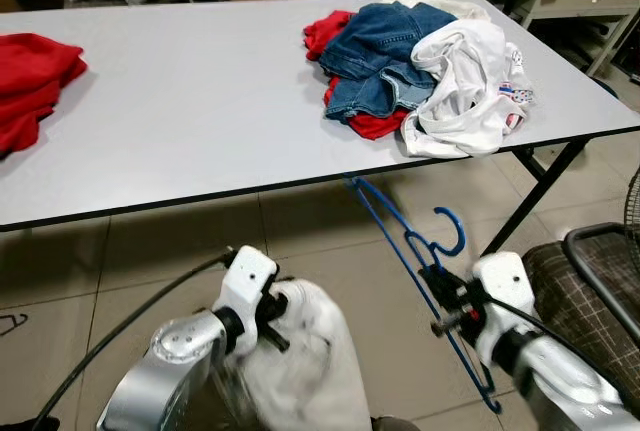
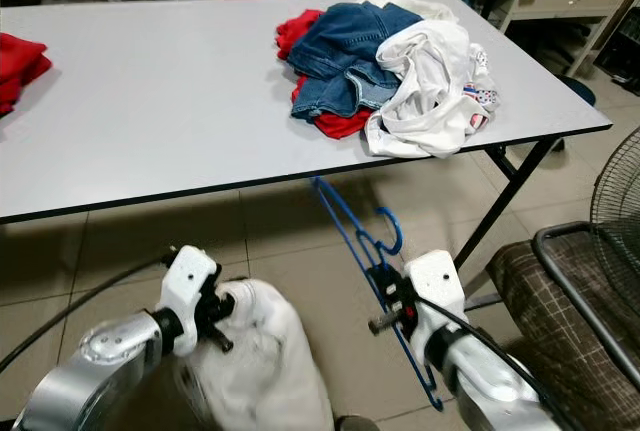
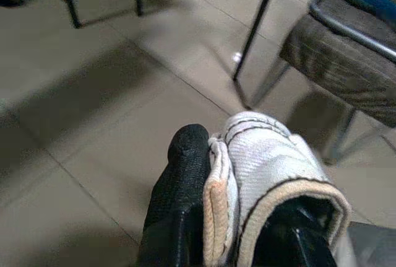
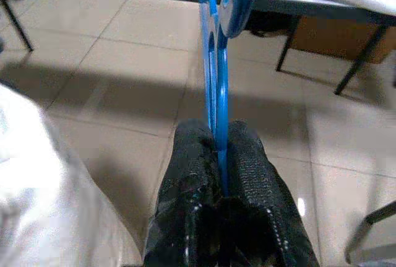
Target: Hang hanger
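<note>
Fingers of the right gripper (image 4: 219,155): pressed together on the thin bar of the blue hanger (image 1: 415,251), which is pinched between the two black pads.
Fingers of the left gripper (image 3: 238,186): clamped on a fold of the white garment (image 1: 305,361); a cream-edged hem is seen wrapped over one finger in the left wrist view.
Blue hanger: held low in front of the robot, below the edge of the grey table (image 1: 180,111); it is tilted, with one end reaching up under the table edge and the other end pointing down toward the floor. Its hook (image 1: 450,231) is curled open beside the right wrist.
White garment: bunched and hanging from the left gripper, apart from the hanger, above the tiled floor (image 1: 300,231).
Table: a pile of clothes is lain near its right end, made up of blue jeans (image 1: 385,51), a white shirt (image 1: 465,86) on the right of the jeans and a red garment (image 1: 370,123) underneath.
Red cloth (image 1: 30,81): set well apart from the pile, at the left end of the table.
Chair (image 1: 590,291): a dark-framed seat with checked fabric is placed on the floor to the robot's right, near the right arm.
</note>
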Motion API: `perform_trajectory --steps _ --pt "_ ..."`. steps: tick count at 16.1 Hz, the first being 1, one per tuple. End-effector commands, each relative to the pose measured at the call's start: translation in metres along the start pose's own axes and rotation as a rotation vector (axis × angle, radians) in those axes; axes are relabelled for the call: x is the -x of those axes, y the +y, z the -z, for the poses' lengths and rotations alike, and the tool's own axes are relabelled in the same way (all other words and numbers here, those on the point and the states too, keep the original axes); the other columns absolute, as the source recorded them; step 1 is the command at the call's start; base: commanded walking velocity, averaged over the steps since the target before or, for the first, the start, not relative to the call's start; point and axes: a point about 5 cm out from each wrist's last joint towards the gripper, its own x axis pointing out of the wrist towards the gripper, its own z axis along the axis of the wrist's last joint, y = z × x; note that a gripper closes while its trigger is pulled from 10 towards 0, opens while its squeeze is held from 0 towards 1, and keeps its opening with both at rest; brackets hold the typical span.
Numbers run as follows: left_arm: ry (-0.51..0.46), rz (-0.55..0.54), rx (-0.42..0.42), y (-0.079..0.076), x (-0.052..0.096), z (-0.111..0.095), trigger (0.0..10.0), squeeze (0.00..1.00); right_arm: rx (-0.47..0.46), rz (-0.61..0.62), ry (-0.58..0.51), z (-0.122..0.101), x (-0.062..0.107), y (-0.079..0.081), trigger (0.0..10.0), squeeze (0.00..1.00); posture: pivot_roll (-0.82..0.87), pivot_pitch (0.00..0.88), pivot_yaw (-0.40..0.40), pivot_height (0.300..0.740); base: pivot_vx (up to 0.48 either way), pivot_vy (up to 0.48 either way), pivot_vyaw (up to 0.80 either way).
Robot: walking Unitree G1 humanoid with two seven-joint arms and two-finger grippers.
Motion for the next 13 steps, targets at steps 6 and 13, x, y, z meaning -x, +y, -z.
perform_trajectory --steps 6,13 --pt "-0.072 -0.183 0.015 0.038 -0.004 -0.008 10.0 0.0 -0.109 0.159 -0.002 0.014 -0.023 -0.009 10.0 0.0 -0.01 0.0 0.015 0.74 0.0 0.0 0.0" --pt "-0.091 -0.251 0.039 0.044 -0.003 -0.001 10.0 0.0 -0.133 0.185 0.003 0.021 -0.024 -0.011 10.0 0.0 -0.01 0.0 -0.006 0.74 0.0 0.0 0.0"
